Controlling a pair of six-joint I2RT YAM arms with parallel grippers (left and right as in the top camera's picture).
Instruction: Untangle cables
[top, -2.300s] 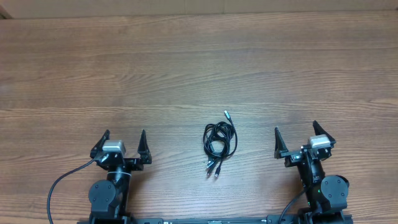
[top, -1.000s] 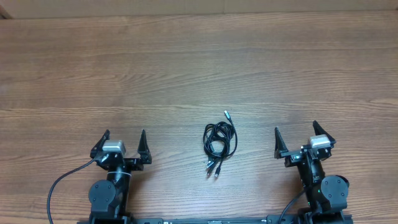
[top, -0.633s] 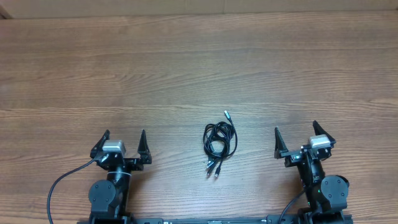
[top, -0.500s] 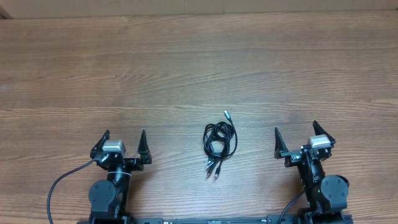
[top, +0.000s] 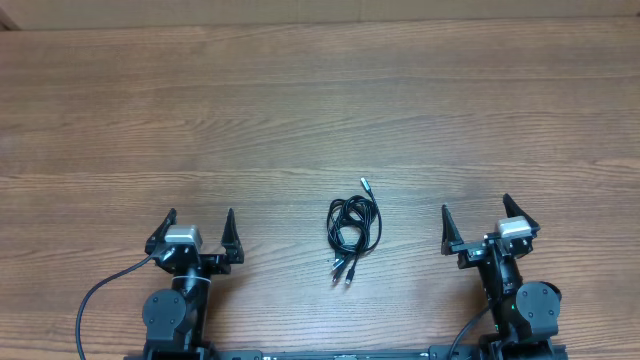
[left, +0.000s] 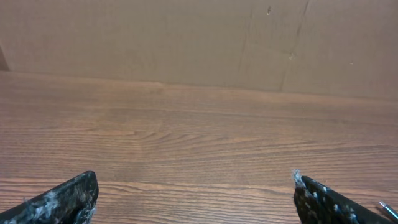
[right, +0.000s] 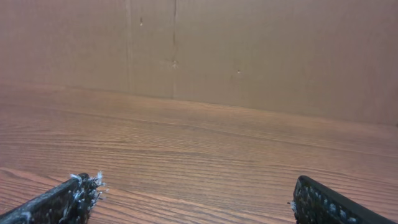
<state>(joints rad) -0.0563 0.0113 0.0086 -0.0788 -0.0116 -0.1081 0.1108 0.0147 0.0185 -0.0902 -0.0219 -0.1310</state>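
Both jaws are gaping empty flanking the cables (top: 354, 226), so each should be pinching a separate loop and easing outward

Robot lab bench: wood-grain table (top: 300, 100), cardboard backdrop (right: 249, 50) across upper frame, two robot arms (top: 175, 305) at bottom edge.

The cables (top: 342, 228) are black with small silver plug ends. The desk (top: 300, 110) is reddish-brown with streaky wood grain. The left gripper (top: 200, 214) and right gripper (top: 476, 206) are black.
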